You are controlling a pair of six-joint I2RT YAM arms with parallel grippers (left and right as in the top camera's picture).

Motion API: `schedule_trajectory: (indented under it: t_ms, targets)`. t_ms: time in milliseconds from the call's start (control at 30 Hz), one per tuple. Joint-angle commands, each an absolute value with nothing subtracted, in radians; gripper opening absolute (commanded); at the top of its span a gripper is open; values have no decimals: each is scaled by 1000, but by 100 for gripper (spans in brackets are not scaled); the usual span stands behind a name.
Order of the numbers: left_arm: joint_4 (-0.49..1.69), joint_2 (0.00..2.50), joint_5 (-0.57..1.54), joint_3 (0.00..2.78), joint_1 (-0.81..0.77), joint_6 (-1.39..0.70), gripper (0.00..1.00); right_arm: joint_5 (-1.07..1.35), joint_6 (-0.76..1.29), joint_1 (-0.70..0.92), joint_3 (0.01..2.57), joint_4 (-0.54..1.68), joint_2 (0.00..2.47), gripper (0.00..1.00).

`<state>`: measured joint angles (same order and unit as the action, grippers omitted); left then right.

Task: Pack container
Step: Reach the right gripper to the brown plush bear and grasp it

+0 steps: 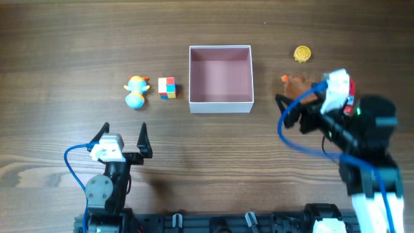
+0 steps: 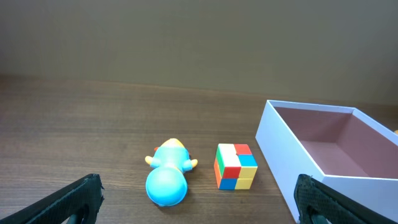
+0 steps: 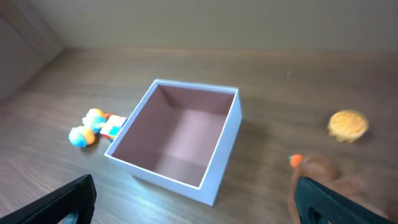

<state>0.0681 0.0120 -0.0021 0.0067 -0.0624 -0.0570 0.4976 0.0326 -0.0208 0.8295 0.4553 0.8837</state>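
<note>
The container (image 1: pixel 220 102) is a square white box with a dusty-pink inside, at the table's far middle; it also shows in the left wrist view (image 2: pixel 292 165) and the right wrist view (image 3: pixel 217 174). It holds nothing. A blue duck toy (image 1: pixel 135 91) and a coloured cube (image 1: pixel 167 87) lie left of it. A brown toy with an orange tip (image 1: pixel 294 83) and a yellow toy (image 1: pixel 302 54) lie right of it. My left gripper (image 1: pixel 124 137) is open and empty, near the front. My right gripper (image 1: pixel 299 103) is open and empty, high above the table.
The duck (image 2: pixel 166 177) and the cube (image 2: pixel 236 165) lie ahead of my left fingers. The yellow toy (image 3: pixel 347 124) lies beyond the brown toy in the right wrist view. Blue cables run along both arms.
</note>
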Motion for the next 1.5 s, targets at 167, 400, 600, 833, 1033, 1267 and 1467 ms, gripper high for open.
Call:
schedule_trajectory:
  t_ms: [167, 400, 600, 833, 1033, 1267, 1467]
  targets:
    - [76, 3, 18, 6, -53, -41, 100, 197, 187, -20, 1013, 688, 1218, 100]
    - [76, 3, 18, 6, -53, -41, 100, 83, 181, -20, 1292, 862, 1503, 100]
    - [76, 3, 17, 6, -53, -41, 100, 109, 73, -20, 1322, 791, 1614, 100]
    - [76, 3, 17, 6, -53, -41, 100, 28, 47, -20, 1322, 756, 1631, 100]
    - [76, 3, 18, 6, -53, -41, 100, 22, -17, -20, 1322, 780, 1633, 100]
    - [76, 3, 18, 6, -53, -41, 100, 20, -106, -20, 1322, 770, 1719, 100]
    - [76, 3, 17, 6, -53, -41, 100, -65, -41, -20, 1322, 766, 1816, 100]
